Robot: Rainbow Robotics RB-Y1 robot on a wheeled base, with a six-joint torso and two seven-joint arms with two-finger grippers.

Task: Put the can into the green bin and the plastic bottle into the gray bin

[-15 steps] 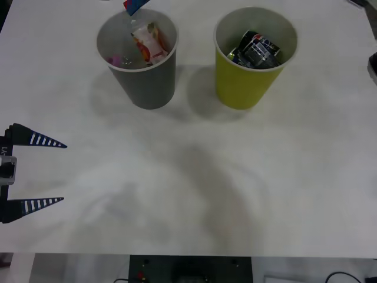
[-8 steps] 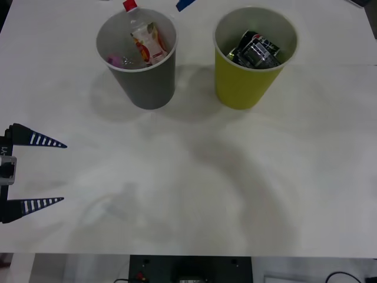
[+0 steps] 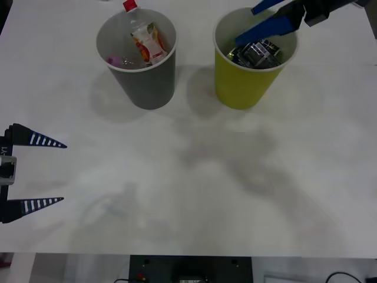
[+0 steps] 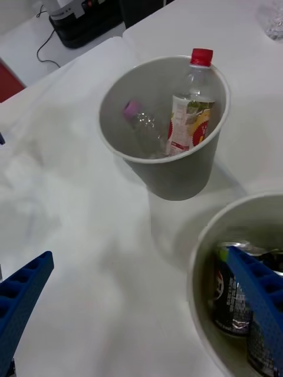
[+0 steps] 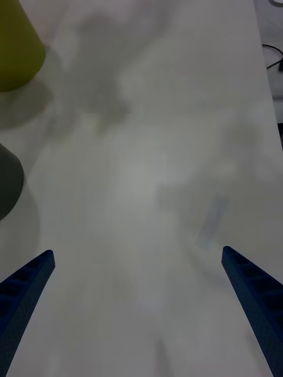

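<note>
The gray bin [image 3: 144,82] stands at the back left of the table. In it the plastic bottle [image 3: 151,41] leans upright, red cap at the rim, next to a small pink-capped bottle [image 3: 114,60]. The green bin [image 3: 238,85] stands to its right and holds dark crushed cans [image 3: 260,52]. My right gripper [image 3: 258,19] hovers open and empty over the green bin's mouth. In the right wrist view the gray bin [image 4: 168,174], the bottle [image 4: 188,121], the green bin's rim [image 4: 197,277] and the cans [image 4: 229,294] lie beyond my open right gripper [image 4: 138,253]. My left gripper [image 3: 56,172] waits open at the table's left edge.
The white table [image 3: 194,188] stretches bare in front of the two bins. The left wrist view catches the green bin's wall [image 5: 15,47] and the gray bin's wall [image 5: 8,182] across the table from my left gripper [image 5: 138,252].
My right gripper has moved right, from above the gray bin to above the green bin. The bottle stays in the gray bin. The left arm has not moved.
</note>
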